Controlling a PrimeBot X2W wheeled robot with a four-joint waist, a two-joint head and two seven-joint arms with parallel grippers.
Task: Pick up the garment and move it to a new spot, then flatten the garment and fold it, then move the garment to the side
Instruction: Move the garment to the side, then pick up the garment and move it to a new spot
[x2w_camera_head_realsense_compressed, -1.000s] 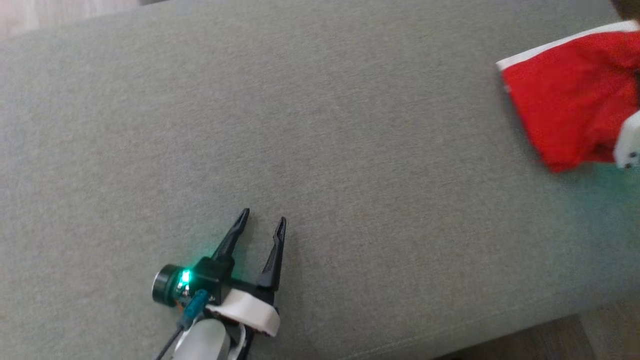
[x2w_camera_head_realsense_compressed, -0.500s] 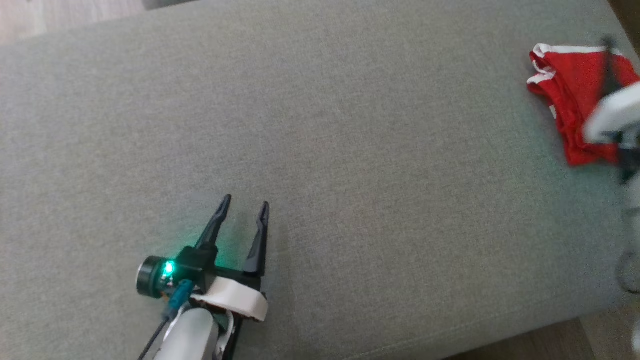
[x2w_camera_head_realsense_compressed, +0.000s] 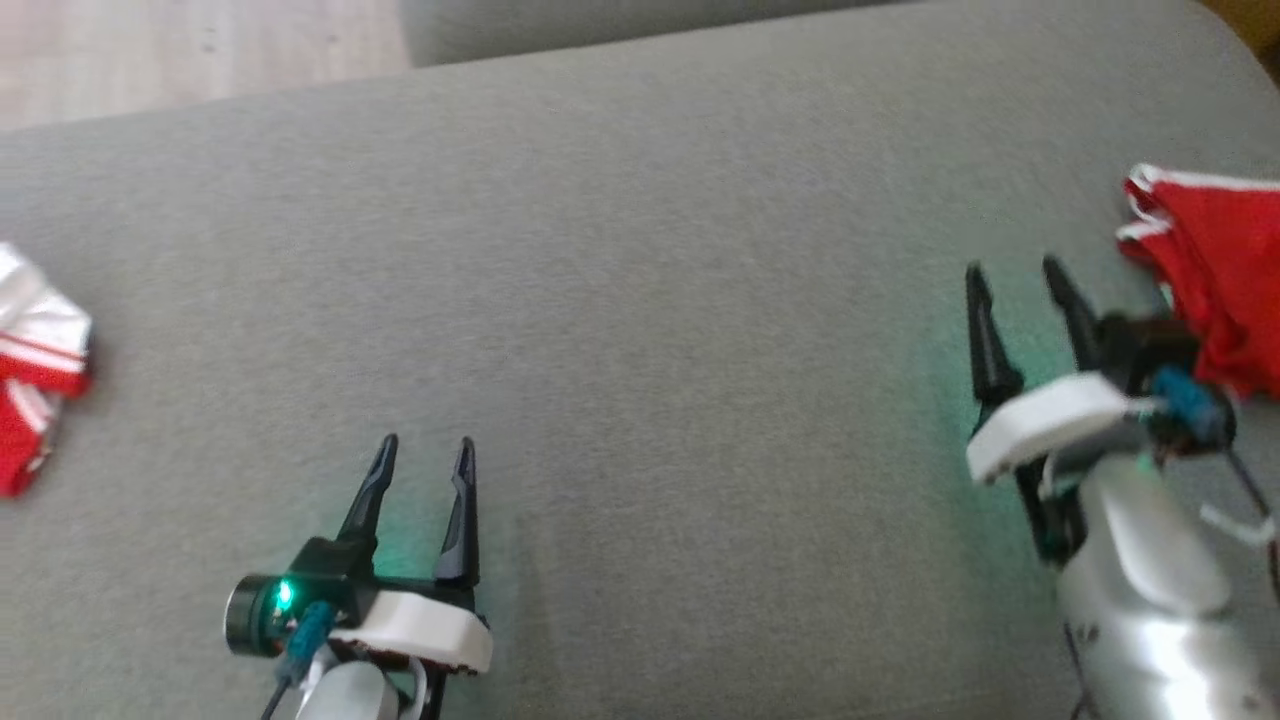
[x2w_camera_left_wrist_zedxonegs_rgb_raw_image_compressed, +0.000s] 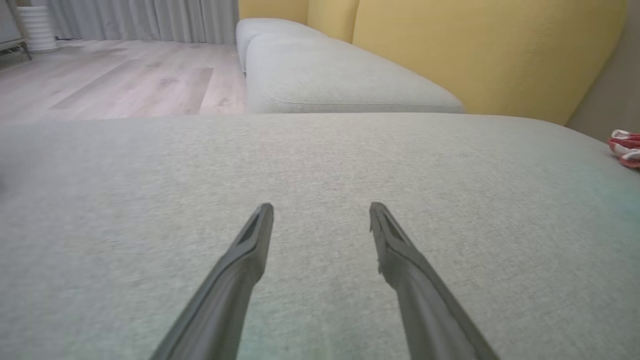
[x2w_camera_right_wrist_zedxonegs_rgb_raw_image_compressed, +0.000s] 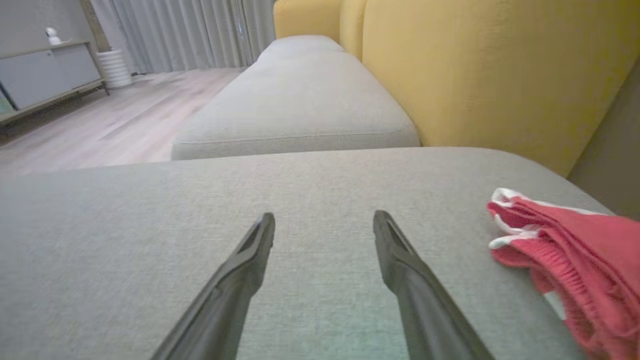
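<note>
The red garment (x2w_camera_head_realsense_compressed: 1220, 270) with white trim lies bunched on the grey cushion at the far right of the head view. My right gripper (x2w_camera_head_realsense_compressed: 1011, 266) stands open just left of it, with nothing between its fingers. In the right wrist view the garment (x2w_camera_right_wrist_zedxonegs_rgb_raw_image_compressed: 575, 250) lies to the right of the open right gripper (x2w_camera_right_wrist_zedxonegs_rgb_raw_image_compressed: 324, 215), apart from it. At the lower left my left gripper (x2w_camera_head_realsense_compressed: 427, 442) is open and empty over bare cushion. The left wrist view has the left gripper (x2w_camera_left_wrist_zedxonegs_rgb_raw_image_compressed: 321, 205) with its fingers spread, and the garment (x2w_camera_left_wrist_zedxonegs_rgb_raw_image_compressed: 625, 147) shows small at the right edge.
Another red and white cloth (x2w_camera_head_realsense_compressed: 30, 380) lies at the cushion's left edge. The grey cushion (x2w_camera_head_realsense_compressed: 650, 300) spans the head view. A yellow backrest (x2w_camera_right_wrist_zedxonegs_rgb_raw_image_compressed: 500, 75) rises behind it, a second grey cushion (x2w_camera_right_wrist_zedxonegs_rgb_raw_image_compressed: 300, 100) lies beyond, and wooden floor (x2w_camera_left_wrist_zedxonegs_rgb_raw_image_compressed: 125, 80) is to the left.
My right gripper has opened and let go of the red garment, then drawn back to its left. The camera has shifted, bringing the left cloth into view. The left gripper stays open.
</note>
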